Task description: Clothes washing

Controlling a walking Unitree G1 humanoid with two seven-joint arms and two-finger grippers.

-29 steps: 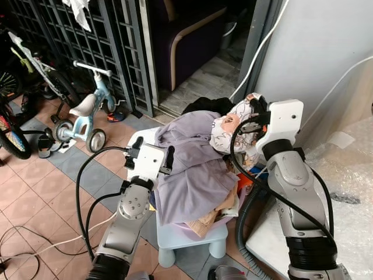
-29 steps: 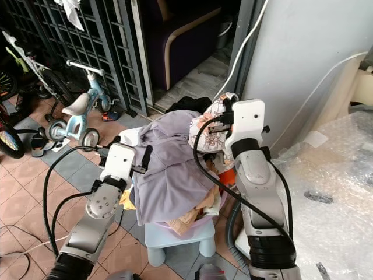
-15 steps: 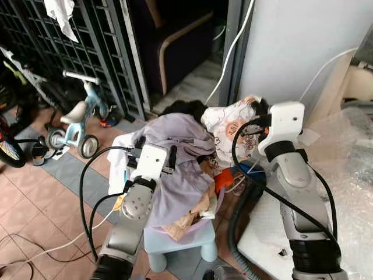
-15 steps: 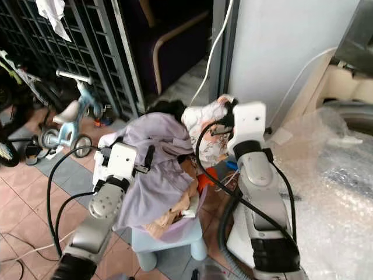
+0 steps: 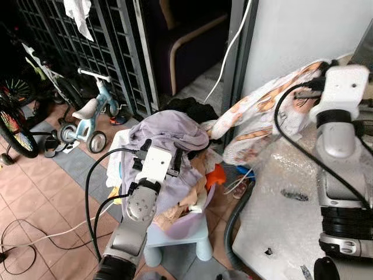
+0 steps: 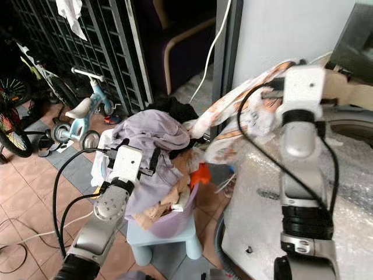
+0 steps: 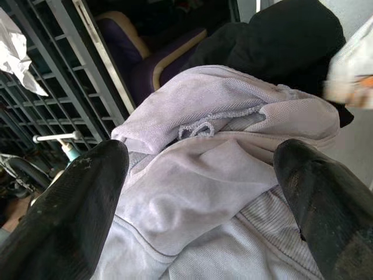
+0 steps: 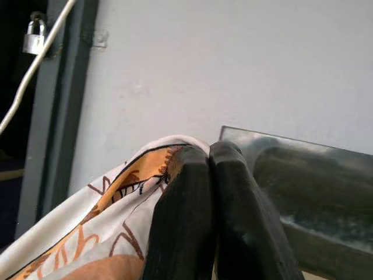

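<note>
A purple basket (image 5: 189,220) on a small pale blue stool (image 5: 175,239) is heaped with clothes, a lilac garment (image 5: 169,131) on top. My left gripper (image 5: 158,153) hovers open just over that lilac garment (image 7: 204,175), its fingers (image 7: 64,204) spread wide with nothing between them. My right gripper (image 5: 322,73) is raised high to the right, shut on a white cloth with orange print (image 5: 262,116). The printed cloth (image 8: 111,227) stretches from the pile up to the gripper, over a bubble-wrapped washing machine top (image 5: 280,192).
A black garment (image 5: 189,107) lies behind the pile. A light blue balance bike (image 5: 87,114) and a bicycle wheel (image 5: 14,128) stand at the left by a dark metal grille gate (image 5: 87,46). A white cable (image 5: 35,239) trails across the tiled floor. A grey hose (image 5: 233,233) runs beside the machine.
My right gripper has swung up and to the right, pulling the printed cloth out of the pile so it stretches over the machine. The left gripper stays over the lilac garment. The camera shifted.
</note>
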